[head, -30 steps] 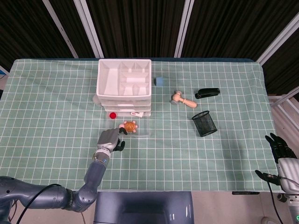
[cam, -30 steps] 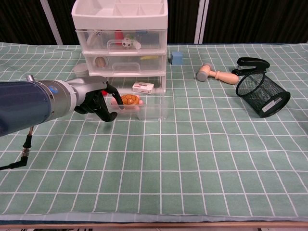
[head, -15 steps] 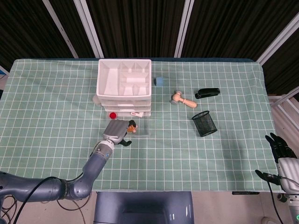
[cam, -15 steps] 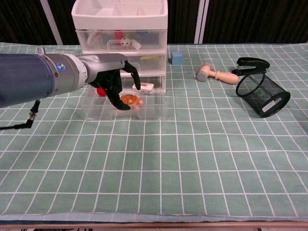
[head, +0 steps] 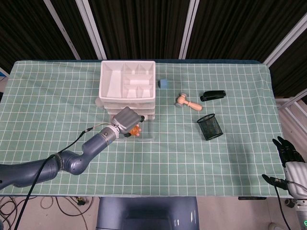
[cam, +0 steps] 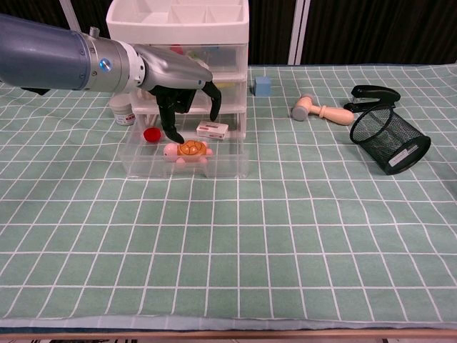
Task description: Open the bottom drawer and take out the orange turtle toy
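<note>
While the bottom drawer (cam: 184, 163) stands pulled out in front of the white drawer unit (cam: 178, 28), the left hand (cam: 182, 86) has swung up from the drawer's front left corner and now hangs right over the open tray. Its fingers (cam: 171, 128) are spread and pointing down, nothing held, one dark tip just above the orange turtle toy (cam: 188, 151). The turtle sits in the middle of the drawer, upright, a red cap (cam: 151, 133) behind it to the left and a small white box (cam: 213, 129) behind it to the right. From the head view the hand (head: 127, 120) covers only part of the toy, most of its orange shell showing beside it. So the opening is done, I'd say, and the arm has shifted from pulling to reaching: what remains is the grasp and the lift. The fingers look ready to drop around the shell, though the clear drawer walls are close. Off at the surface's right edge the right hand (head: 287, 150) hangs idle, fingers apart, empty. Mesh pen cup (cam: 388, 139), wooden mallet (cam: 320, 110) and black stapler (cam: 370, 94) lie well apart from the action.
</note>
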### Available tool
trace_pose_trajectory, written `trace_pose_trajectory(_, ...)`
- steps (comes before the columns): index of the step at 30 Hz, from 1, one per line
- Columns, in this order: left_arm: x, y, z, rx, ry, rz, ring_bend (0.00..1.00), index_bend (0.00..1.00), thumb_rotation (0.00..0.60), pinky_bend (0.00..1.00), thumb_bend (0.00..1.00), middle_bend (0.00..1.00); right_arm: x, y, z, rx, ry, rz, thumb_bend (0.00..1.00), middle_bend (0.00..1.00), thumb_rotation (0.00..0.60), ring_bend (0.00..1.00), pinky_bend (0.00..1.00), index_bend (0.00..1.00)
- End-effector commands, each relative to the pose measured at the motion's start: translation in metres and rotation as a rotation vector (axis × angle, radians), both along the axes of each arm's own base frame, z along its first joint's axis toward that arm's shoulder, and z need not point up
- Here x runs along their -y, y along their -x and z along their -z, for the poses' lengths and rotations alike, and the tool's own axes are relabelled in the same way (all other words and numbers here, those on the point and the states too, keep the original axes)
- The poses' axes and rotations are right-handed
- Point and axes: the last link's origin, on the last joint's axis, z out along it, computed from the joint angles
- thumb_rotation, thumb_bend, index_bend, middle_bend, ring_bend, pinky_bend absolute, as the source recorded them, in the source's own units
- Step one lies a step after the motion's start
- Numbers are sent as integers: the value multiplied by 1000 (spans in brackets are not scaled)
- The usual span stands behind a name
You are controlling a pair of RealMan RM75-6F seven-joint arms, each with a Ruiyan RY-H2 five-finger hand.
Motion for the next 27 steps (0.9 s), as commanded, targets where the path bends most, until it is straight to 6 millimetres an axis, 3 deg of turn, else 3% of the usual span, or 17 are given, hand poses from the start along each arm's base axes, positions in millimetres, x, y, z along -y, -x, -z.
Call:
trace_pose_trajectory(1, -6, -2, -1, -43, 4, 45, 1000, 301, 600, 1000, 161, 1000, 0, 0, 0, 2, 0, 2, 25, 0, 600, 0, 209, 0)
trace_pose_trajectory(16, -2, 11, 22, -81, 57, 50, 1000, 317, 600, 1000, 161, 1000, 1, 1, -1, 22, 3, 14, 27, 0, 600, 0, 209, 0)
trace_pose_trajectory(27, -9, 14, 26, -112, 52, 59, 1000, 290, 600, 1000, 142, 1000, 1, 1, -1, 28, 5, 19, 29, 0, 600, 0, 209, 0)
